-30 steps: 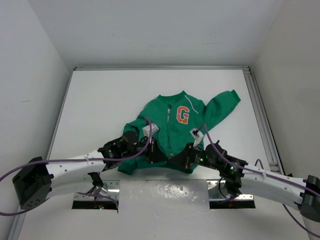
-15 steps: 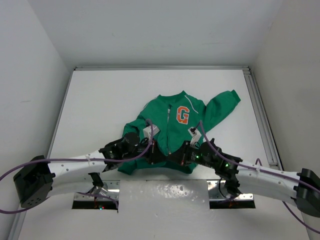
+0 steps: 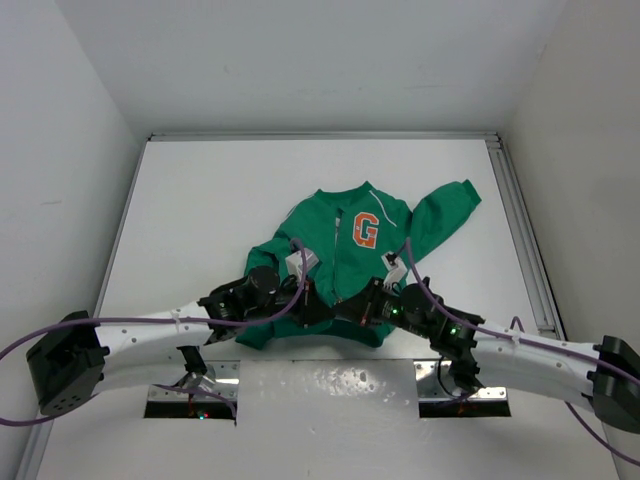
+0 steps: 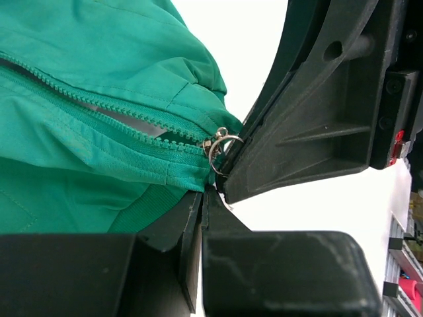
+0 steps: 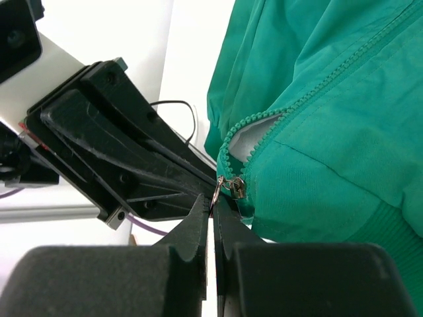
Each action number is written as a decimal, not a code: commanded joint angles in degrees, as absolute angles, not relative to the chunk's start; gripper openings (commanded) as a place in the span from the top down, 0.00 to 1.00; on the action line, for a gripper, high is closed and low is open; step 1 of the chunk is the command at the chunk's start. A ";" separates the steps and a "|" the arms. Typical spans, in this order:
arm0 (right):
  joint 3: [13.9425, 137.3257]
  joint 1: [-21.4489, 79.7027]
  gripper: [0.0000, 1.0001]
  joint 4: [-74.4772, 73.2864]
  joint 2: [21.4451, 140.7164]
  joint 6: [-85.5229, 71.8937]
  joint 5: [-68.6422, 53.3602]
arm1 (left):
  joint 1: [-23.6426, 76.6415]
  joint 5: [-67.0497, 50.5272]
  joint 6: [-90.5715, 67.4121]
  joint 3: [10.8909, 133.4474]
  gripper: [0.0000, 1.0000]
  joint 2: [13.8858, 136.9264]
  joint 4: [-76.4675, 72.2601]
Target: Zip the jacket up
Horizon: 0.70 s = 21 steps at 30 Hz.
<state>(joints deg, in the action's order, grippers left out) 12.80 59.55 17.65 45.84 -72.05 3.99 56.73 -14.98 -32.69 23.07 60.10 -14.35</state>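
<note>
The green jacket (image 3: 352, 262) with an orange "G" lies flat on the table, hem toward me. Both grippers meet at the bottom of its front zipper. In the right wrist view my right gripper (image 5: 214, 198) is shut on the metal ring of the zipper pull (image 5: 232, 187). In the left wrist view my left gripper (image 4: 205, 193) is shut on the hem of the jacket (image 4: 99, 79) just below the slider (image 4: 219, 141). Above the slider the zipper teeth (image 5: 264, 125) stand apart, with white showing between them. In the top view the left gripper (image 3: 318, 306) and right gripper (image 3: 341, 311) touch.
White table (image 3: 200, 200) with white walls on three sides. A metal rail (image 3: 525, 240) runs along the right edge. Purple cables (image 3: 297, 262) loop over both wrists. A shiny plate (image 3: 330, 385) lies between the arm bases.
My right gripper has moved a little forward to the zipper's bottom end, close against the left gripper. The left arm and the jacket have hardly moved.
</note>
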 commanded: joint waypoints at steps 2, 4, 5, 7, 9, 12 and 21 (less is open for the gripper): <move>16.43 58.62 1.00 26.01 47.37 -72.07 12.92 | 59.76 -19.95 -31.29 23.03 1.00 60.03 -11.95; 16.96 58.27 1.00 25.93 48.60 -71.63 13.97 | 60.03 -19.51 -31.12 23.20 1.00 60.03 -11.60; 17.40 58.18 1.00 25.84 48.86 -71.63 14.50 | 60.20 -19.42 -31.03 23.38 1.00 60.03 -11.34; 18.19 57.31 1.00 25.84 50.35 -71.37 15.12 | 60.38 -18.90 -30.24 24.16 1.00 59.94 -9.85; 19.42 56.87 1.00 25.84 51.32 -71.02 14.94 | 60.91 -18.20 -29.97 24.17 1.00 59.77 -9.23; 20.47 56.51 1.00 27.77 52.73 -71.72 14.76 | 61.08 -17.67 -29.97 24.17 1.00 59.85 -8.96; 23.81 55.64 1.00 30.15 54.14 -72.78 18.45 | 62.05 -15.30 -29.01 23.03 1.00 61.70 -8.53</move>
<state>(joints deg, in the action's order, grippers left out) 17.56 58.26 19.29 54.59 -72.86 7.49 58.61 -8.71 -29.76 23.73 60.45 -12.99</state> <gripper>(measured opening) 0.003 0.006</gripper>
